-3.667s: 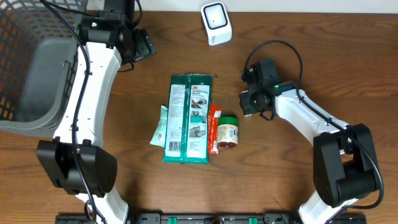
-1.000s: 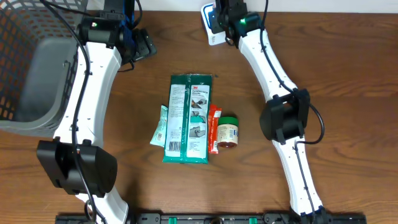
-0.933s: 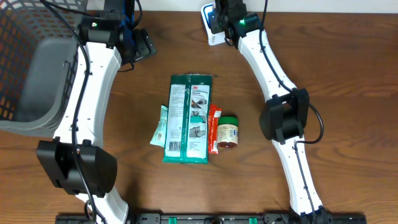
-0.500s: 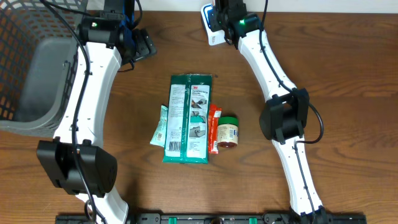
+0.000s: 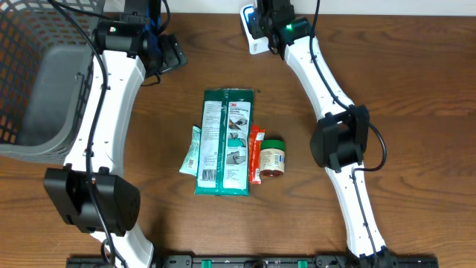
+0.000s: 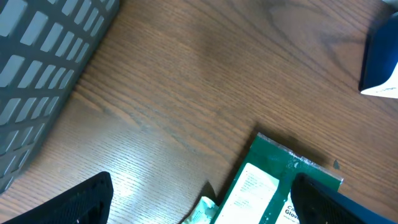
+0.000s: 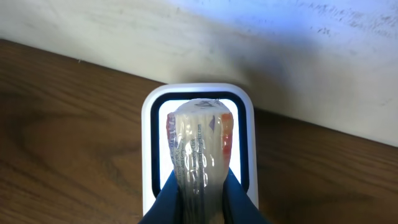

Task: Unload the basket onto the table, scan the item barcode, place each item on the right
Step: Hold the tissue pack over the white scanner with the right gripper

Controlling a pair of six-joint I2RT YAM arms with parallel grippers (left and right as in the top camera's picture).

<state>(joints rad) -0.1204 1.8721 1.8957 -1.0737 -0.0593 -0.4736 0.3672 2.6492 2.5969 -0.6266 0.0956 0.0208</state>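
My right gripper (image 7: 200, 194) is shut on a small item in a clear crinkled wrapper (image 7: 198, 146) with red and orange showing at its sides. The item is held upright straight in front of the lit window of the white scanner (image 7: 149, 162). In the overhead view the right gripper (image 5: 266, 16) is at the table's back edge, covering part of the scanner (image 5: 251, 41). My left gripper (image 6: 202, 202) hangs open above the wood near the top end of a green packet (image 6: 280, 186), with nothing between its fingers.
On the middle of the table lie a large green packet (image 5: 225, 141), a pale teal sachet (image 5: 190, 151), an orange-red stick pack (image 5: 256, 152) and a green-lidded jar (image 5: 272, 157). A grey mesh basket (image 5: 30, 74) stands at the left edge.
A few seconds ago the right arm was at the middle right of the table; it has swung to the scanner at the back. Over the last second nothing has visibly moved.
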